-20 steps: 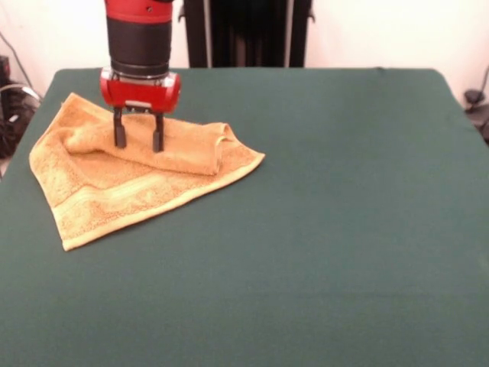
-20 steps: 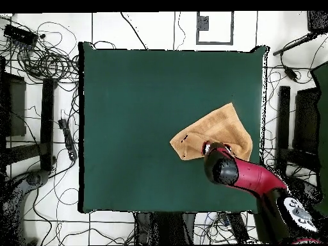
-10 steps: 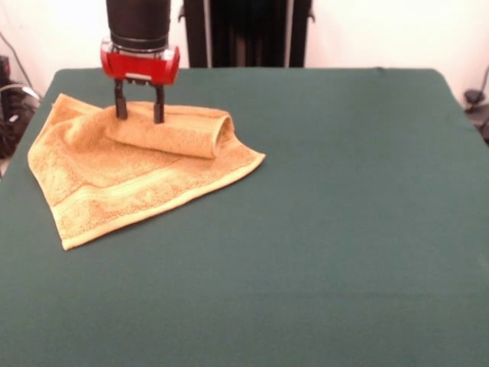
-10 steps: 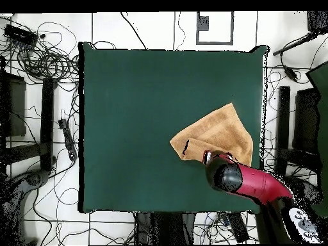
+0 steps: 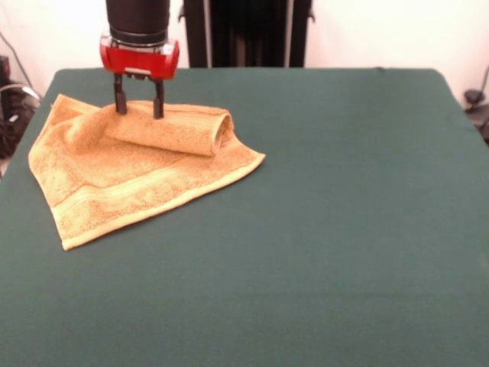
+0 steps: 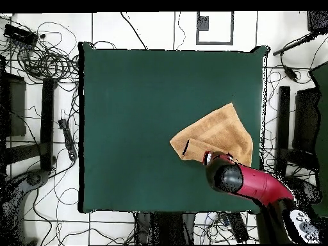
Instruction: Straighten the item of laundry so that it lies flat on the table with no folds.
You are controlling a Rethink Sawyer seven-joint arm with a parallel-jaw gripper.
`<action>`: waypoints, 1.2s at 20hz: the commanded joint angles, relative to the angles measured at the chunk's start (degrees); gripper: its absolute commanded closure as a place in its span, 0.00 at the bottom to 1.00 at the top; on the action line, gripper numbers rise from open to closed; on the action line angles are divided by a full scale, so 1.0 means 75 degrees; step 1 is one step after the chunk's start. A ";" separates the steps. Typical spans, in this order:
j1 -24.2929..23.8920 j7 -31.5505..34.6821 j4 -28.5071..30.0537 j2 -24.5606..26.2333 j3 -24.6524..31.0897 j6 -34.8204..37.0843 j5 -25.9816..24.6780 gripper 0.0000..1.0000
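The golden-orange towel (image 5: pixel 130 176) lies at the left side of the dark green table (image 5: pixel 328 229) in the front view, one part rolled over into a thick fold along its far side. The overhead view shows the towel (image 6: pixel 218 131) near the table's right edge. My gripper (image 5: pixel 137 109) hangs open over the far edge of the fold, its two black fingertips (image 5: pixel 120 105) level with the top of the roll, holding nothing. From overhead the arm covers the gripper (image 6: pixel 213 160) at the towel's lower corner.
Black stands and many cables (image 6: pixel 38 57) lie on the floor around the table. The robot's black pedestal (image 5: pixel 244 34) stands behind the far edge.
The gripper has risen off the towel and drawn back toward the far edge. The fold it was pressing now sits as a rounder roll. Little changed in the last half second.
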 commanded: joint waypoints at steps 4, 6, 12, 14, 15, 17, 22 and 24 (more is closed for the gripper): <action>0.0194 0.0952 0.0554 0.0484 0.0407 0.0399 0.0090 0.00; 0.0190 0.0938 0.0537 0.0497 0.0416 0.0403 0.0085 0.00; 0.0206 0.0921 0.0461 0.0563 0.0444 0.0341 0.0062 0.00; 0.0206 0.1012 0.0434 0.0687 0.0425 0.0198 0.0084 0.00; 0.0196 0.1061 0.0419 0.0794 0.0421 0.0063 0.0074 0.00; 0.0176 0.1175 0.0351 0.1106 0.0419 -0.0311 0.0045 0.00; 0.0133 0.1253 0.0034 0.2011 0.0439 -0.1287 -0.0147 0.00; 0.0125 0.1260 -0.0064 0.2250 0.0446 -0.1518 -0.0151 0.00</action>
